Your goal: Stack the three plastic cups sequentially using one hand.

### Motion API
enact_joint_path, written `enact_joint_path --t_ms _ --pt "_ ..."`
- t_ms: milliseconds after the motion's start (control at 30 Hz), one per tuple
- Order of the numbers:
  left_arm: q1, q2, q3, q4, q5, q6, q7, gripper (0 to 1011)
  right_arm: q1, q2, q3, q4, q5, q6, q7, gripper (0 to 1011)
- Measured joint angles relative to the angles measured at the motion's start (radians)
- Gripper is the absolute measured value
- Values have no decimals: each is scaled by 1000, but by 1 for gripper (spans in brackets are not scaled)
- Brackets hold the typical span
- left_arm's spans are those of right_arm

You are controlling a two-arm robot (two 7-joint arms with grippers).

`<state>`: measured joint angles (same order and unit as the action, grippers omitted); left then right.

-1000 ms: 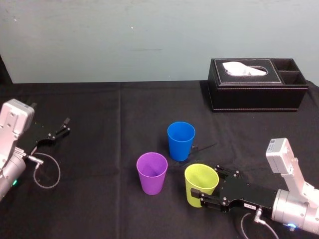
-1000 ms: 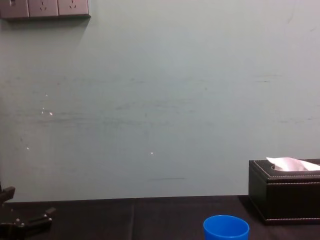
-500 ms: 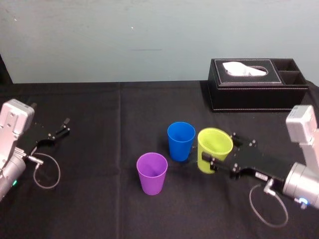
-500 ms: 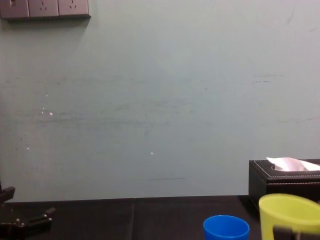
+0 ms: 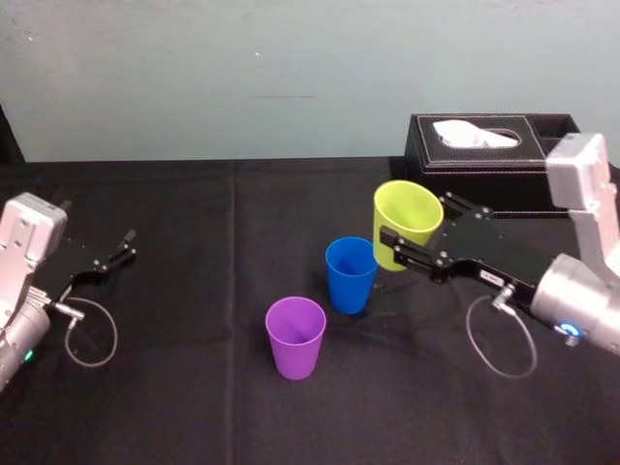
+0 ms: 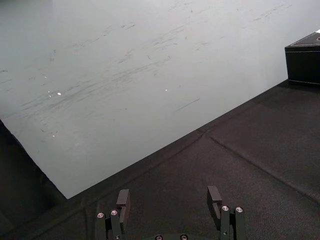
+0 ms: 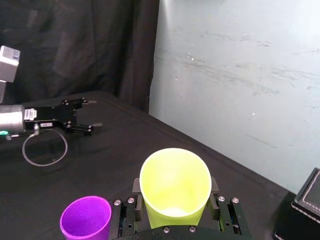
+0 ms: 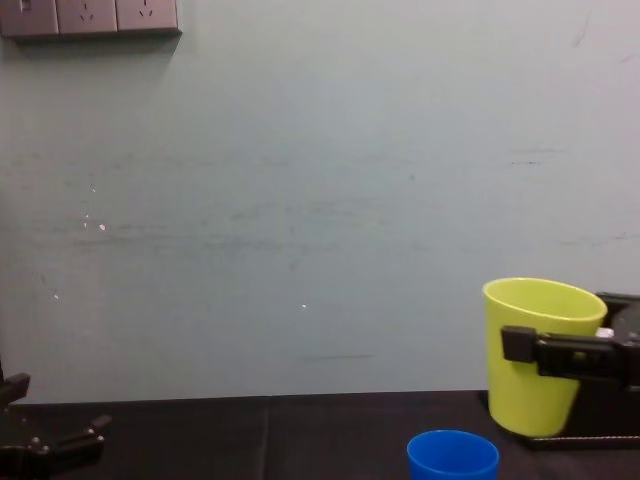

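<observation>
My right gripper (image 5: 417, 221) is shut on the yellow-green cup (image 5: 407, 225), one finger on each side of its wall, holding it upright in the air. The cup (image 8: 530, 355) hangs just right of and above the blue cup (image 5: 350, 274), which stands upright mid-table. In the right wrist view the yellow-green cup (image 7: 175, 182) sits between the two fingers, mouth up. The purple cup (image 5: 295, 336) stands upright in front of and left of the blue one. My left gripper (image 5: 126, 245) rests open over the cloth at the far left, holding nothing.
A black tissue box (image 5: 499, 165) with a white tissue stands at the back right, just behind the right arm. Black cloth (image 5: 194, 387) covers the table, and a pale wall (image 5: 242, 68) closes off the back. A grey cable loop (image 5: 92, 334) hangs by the left arm.
The right gripper has lifted the yellow-green cup off the cloth at the front right and carried it up and back, to beside and above the blue cup. The left arm has not moved.
</observation>
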<state>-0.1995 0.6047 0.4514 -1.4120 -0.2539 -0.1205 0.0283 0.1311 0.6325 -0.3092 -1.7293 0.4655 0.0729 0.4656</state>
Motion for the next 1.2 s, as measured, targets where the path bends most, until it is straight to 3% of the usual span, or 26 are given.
enact_joint_path --t_ms 467,1200 --pt "0 0 0 0 0 0 0 1011 118 -90 -75 98 -67 37 -14 736" --pt "0 0 0 0 0 0 0 1011 178 -149 -122 209 -113 53 -1 736"
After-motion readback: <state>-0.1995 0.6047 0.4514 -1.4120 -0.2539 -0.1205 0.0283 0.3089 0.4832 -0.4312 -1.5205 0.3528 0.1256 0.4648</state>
